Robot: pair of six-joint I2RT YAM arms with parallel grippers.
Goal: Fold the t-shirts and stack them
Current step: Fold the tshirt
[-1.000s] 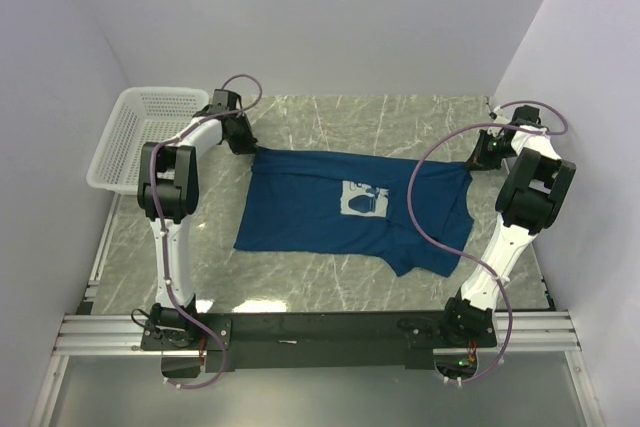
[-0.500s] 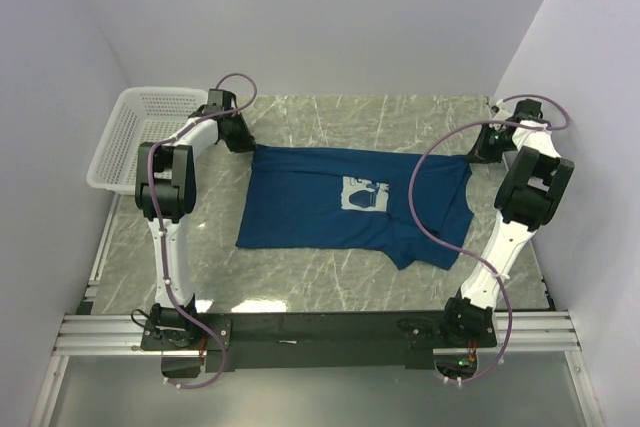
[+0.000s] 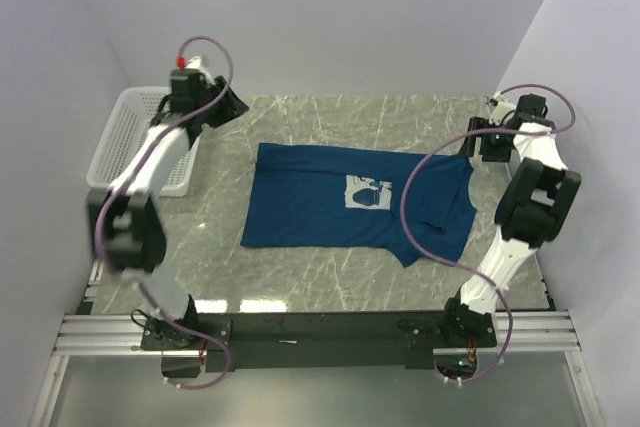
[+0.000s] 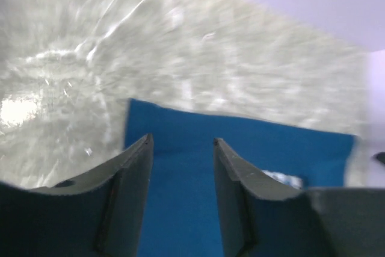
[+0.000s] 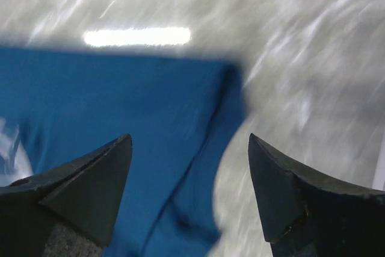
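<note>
Grey marble table (image 3: 330, 117) stood between pale lilac walls, navy t-shirt (image 3: 320, 212) lay flat mid-table, white basket (image 3: 110, 147) showed only from above, left gripper (image 4: 182, 142) and right gripper (image 5: 189, 142) were parted and empty, wrist views were blurred.

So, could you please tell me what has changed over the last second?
Both arms released the far corners of the t-shirt. The left end effector rose and drew back toward the basket; the right end effector rose slightly. Both are open. The t-shirt lies spread on the table roughly where it was; the basket stayed put.
</note>
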